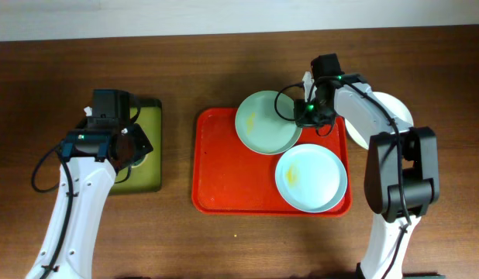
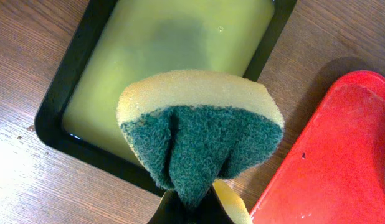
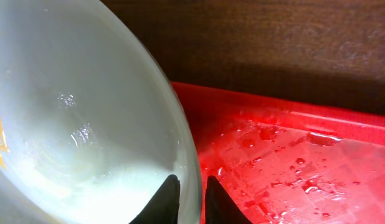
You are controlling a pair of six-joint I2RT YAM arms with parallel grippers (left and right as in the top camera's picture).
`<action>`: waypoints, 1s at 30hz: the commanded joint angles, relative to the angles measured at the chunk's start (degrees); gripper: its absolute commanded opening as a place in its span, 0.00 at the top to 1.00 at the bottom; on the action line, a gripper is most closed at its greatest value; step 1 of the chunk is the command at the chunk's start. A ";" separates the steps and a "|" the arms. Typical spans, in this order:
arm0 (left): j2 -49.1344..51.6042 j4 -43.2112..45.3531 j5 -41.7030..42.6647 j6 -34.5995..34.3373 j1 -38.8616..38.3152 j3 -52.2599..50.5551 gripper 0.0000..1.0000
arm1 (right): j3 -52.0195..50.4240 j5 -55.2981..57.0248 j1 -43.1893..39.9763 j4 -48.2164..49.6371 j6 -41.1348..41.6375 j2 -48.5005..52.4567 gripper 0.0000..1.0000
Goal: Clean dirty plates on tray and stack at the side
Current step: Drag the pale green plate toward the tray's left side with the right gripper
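while fuzzy sponge [image 2: 199, 140] hangs gripped, right hand [image 3: 190, 198] pinches glossy green plate [image 1: 263, 128].

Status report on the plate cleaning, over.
Left gripper shut on sponge, over black tray of yellow-green liquid. Right gripper pinching rim of pale green plate, on red tray. Pale blue plate close beside, yellow-smeared; path looks clear.

The red tray [image 1: 224, 170] lies flat, its floor wet with droplets; the pale green plate [image 1: 263, 124] (yellow smear left of centre) overlaps the tray's far rim; the pale blue plate [image 1: 311, 180], also smeared yellow, sits in its near right corner; the white plate [image 1: 401, 110] lies off the tray to the right, partly hidden.
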 commanded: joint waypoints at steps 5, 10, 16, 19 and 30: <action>-0.87 0.13 0.83 0.96 0.24 0.90 1.00 | -0.17 -5.20 1.97 -1.05 -0.07 1.38 0.96; -0.85 2.58 11.17 7.67 -0.04 0.87 1.00 | -0.11 -16.68 4.00 -6.60 -2.93 1.36 0.96; -0.70 5.05 11.04 7.76 -2.12 0.87 1.00 | -0.17 -13.62 8.90 -11.39 -2.75 1.38 0.96; 0.31 6.05 1.03 1.46 -2.12 0.87 1.00 | -0.20 -8.85 12.26 -11.15 1.33 1.38 0.96; 14.29 13.20 -3.96 -0.52 -2.12 0.87 1.00 | -0.20 8.37 14.67 -12.90 8.35 1.38 0.96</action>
